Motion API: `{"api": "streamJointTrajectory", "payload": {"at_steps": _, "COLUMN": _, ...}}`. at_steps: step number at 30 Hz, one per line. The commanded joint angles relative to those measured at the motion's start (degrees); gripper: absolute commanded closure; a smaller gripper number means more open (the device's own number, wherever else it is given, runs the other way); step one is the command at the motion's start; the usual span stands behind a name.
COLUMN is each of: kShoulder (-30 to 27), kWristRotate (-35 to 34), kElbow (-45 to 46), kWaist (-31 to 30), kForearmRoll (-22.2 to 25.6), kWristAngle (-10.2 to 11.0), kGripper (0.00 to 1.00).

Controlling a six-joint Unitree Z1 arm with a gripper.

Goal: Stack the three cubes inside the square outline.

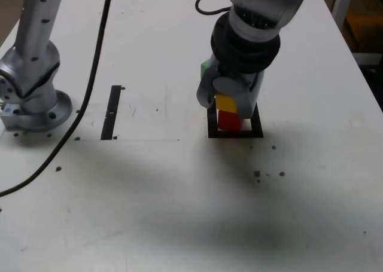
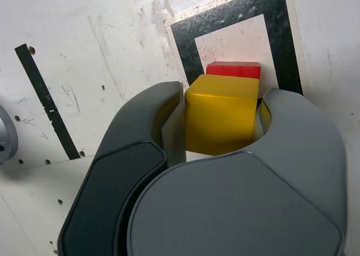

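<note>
The jaws of the gripper [image 2: 222, 126] were clamped on the yellow cube [image 2: 220, 118], held directly above the red cube [image 1: 229, 120] that sat inside the square outline [image 1: 234, 133]; the second tier seemed to be in hand, and whether the two touched could not be told. The next move probably called for a gentle, square release, with the green cube [image 1: 205, 66] waiting behind the arm. The white counter [image 1: 179, 194] was scuffed and dotted with holes, crossed by a black tape strip [image 1: 111, 112] and a cable [image 1: 90, 86].

Silver arm [image 1: 36, 39], black wrist collar, grey end effector [image 1: 230, 98], black cable [image 1: 90, 86]
</note>
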Motion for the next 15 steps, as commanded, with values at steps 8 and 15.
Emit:
{"api": "streamJointTrajectory", "payload": {"at_steps": 8, "kShoulder": 0.74, "kWristRotate": -0.23, "kElbow": -0.3, "kWaist": 0.12, "kForearmRoll": 0.37, "kWristAngle": 0.49, "kGripper": 0.31}}
{"api": "streamJointTrajectory", "payload": {"at_steps": 15, "kShoulder": 0.8, "kWristRotate": -0.34, "kElbow": -0.37, "kWaist": 0.12, "kForearmRoll": 1.16, "kWristAngle": 1.77, "kGripper": 0.08}}
